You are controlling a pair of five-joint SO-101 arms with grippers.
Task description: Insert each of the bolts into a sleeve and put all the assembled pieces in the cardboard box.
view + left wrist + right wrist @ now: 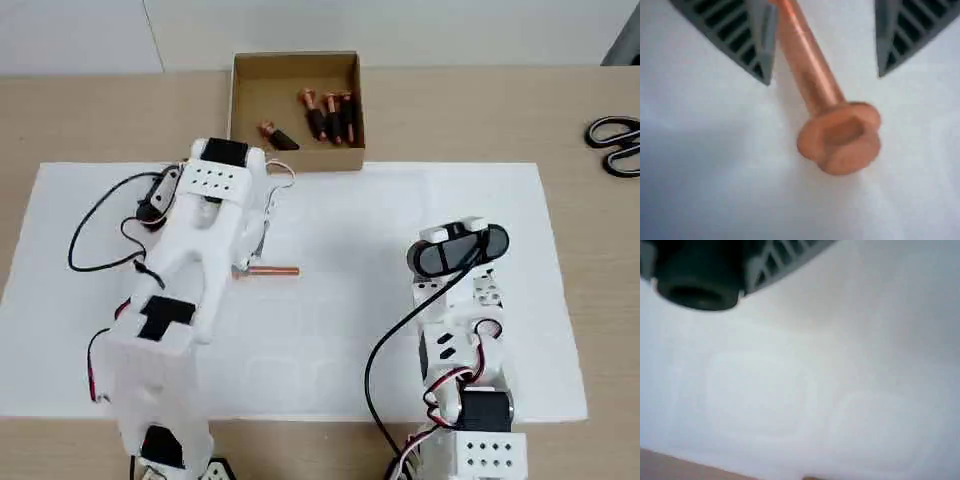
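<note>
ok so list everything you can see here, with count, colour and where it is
cardboard box: 1, brown, on the table past the mat's far edge
assembled pieces: 4, copper bolts in black sleeves, inside the box
loose bolt: 1, copper, lying on the mat inside the open left gripper
sleeve: 1, black, held up off the mat in the right gripper
mat: 1, white, spread over the table
scissors: 1, black handles, on the table beyond the mat's right end
table: 1, light wood
left gripper: 1, white arm, grey ribbed jaws, low over the mat
right gripper: 1, white arm, above the mat's right half
</note>
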